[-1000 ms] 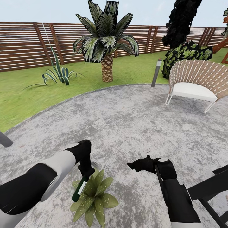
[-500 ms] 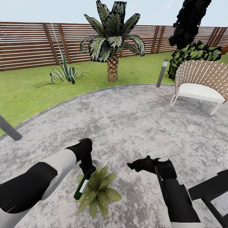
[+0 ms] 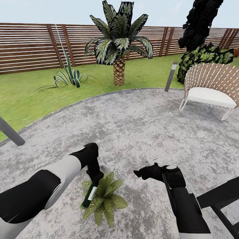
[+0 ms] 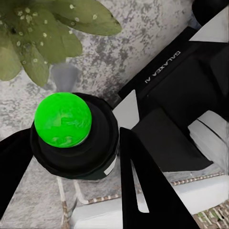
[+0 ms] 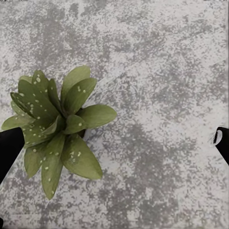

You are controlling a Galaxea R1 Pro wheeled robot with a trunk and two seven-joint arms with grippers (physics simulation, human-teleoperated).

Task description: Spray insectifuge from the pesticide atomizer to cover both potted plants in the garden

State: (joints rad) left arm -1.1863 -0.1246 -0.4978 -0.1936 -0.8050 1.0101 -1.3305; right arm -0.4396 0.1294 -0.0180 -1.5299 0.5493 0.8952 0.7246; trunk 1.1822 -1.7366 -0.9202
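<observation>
My left gripper (image 3: 93,182) is shut on the pesticide atomizer (image 3: 89,196), a dark green bottle with a white label, held tilted with its far end down over a potted plant (image 3: 105,199). Seen from the left wrist, the atomizer's black cap (image 4: 76,143) carries a bright green button (image 4: 63,119) between the two black fingers, with the plant's leaves (image 4: 40,40) beyond. The leaves are broad, pointed and dotted with white specks. My right gripper (image 3: 145,170) hangs open beside the plant, to its right. In the right wrist view the potted plant (image 5: 59,129) stands on the grey paving.
A palm (image 3: 118,49) and a spiky agave (image 3: 68,75) grow on the lawn before the slat fence (image 3: 30,46). A grey bollard (image 3: 171,77) and a wicker chair (image 3: 209,89) stand at the right. A grey post (image 3: 11,133) leans at the left, dark bars (image 3: 220,199) at lower right.
The whole view has shifted, so the camera turned a little. My left gripper has brought the atomizer closer over the plant's leaves and more upright. The right gripper stayed put.
</observation>
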